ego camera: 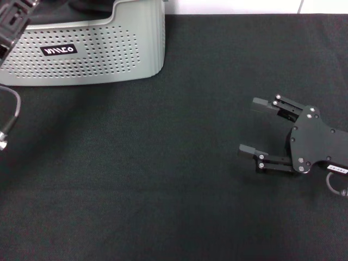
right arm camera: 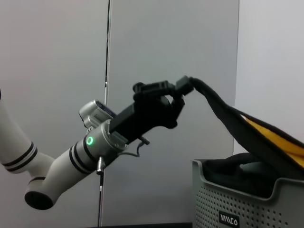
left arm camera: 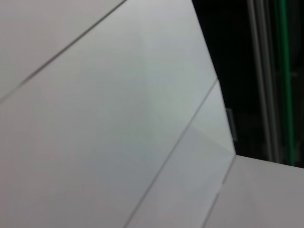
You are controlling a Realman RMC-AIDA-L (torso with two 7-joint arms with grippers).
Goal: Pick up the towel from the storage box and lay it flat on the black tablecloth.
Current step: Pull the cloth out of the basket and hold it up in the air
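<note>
One storage box (ego camera: 87, 54); apparently one cloth (right arm camera: 237, 128) lifted.

Wide bare stretch of black tablecloth (ego camera: 152, 179) across the middle and near side, room for a gripper to pass anywhere there. The storage box (ego camera: 92, 51) blocks the far left corner, and the right gripper (ego camera: 255, 126), fingers spread, sits low over the right side. Above the box, the left gripper (right arm camera: 183, 85) holds a dark cloth (right arm camera: 247, 130) stretched up from inside, crossing the airspace there.
</note>
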